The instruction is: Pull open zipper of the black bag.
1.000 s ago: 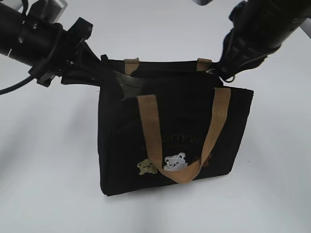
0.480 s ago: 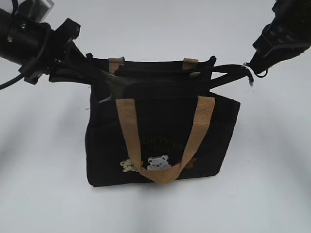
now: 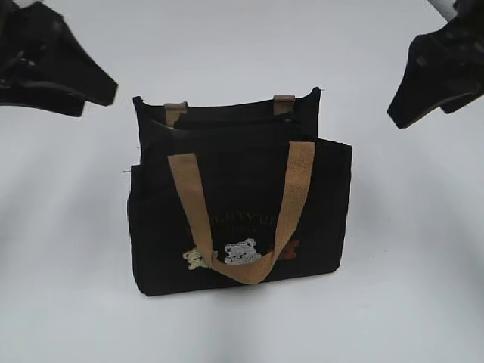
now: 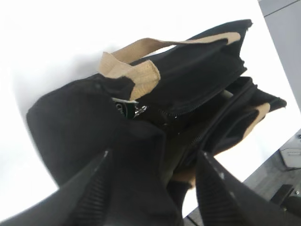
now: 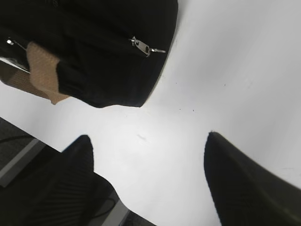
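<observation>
The black bag (image 3: 242,219) stands upright mid-table, top gaping along its zipper (image 4: 202,101) (silver pull (image 5: 146,47) hanging free). Both the left gripper (image 4: 153,162) and right gripper (image 5: 148,141) hover aside, fingers apart, empty.

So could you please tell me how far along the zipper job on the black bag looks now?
Largely done: the black bag stands alone with its top gaping, and the zipper pull sits at the bag's end. Nothing is in hand: left gripper and right gripper hang clear, jaws apart. Nothing obvious remains.
</observation>
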Robot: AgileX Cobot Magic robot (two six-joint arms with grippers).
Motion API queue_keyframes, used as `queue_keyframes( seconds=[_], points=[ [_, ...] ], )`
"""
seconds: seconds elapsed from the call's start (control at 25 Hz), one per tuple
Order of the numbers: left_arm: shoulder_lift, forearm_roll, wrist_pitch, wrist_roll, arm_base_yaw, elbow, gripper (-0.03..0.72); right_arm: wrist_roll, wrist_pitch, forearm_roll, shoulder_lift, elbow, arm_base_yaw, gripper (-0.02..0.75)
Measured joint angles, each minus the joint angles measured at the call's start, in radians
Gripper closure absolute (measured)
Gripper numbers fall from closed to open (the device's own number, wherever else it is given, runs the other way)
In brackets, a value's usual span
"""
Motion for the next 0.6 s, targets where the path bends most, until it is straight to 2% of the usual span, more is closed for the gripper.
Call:
queue_keyframes(
  seconds=[0.16, 0.32, 0.44, 0.6],
  points=[
    [-0.169, 0.242, 0.098, -0.175, 0.0, 0.006, 0.242, 0.048, 0.007, -0.011, -0.092, 0.008, 0.0, 0.158],
    [-0.389, 0.441, 0.128, -0.32, 0.0, 0.102, 0.242, 0.07, 0.007, -0.026, -0.247, 0.109, -0.001, 0.156],
    [-0.597, 0.523, 0.135, -0.384, 0.001, 0.208, 0.242, 0.082, 0.007, -0.038, -0.379, 0.245, -0.001, 0.156],
    [-0.857, 0.562, 0.137, -0.419, 0.011, 0.364, 0.242, 0.103, 0.011, -0.072, -0.564, 0.446, -0.001, 0.156]
  ],
)
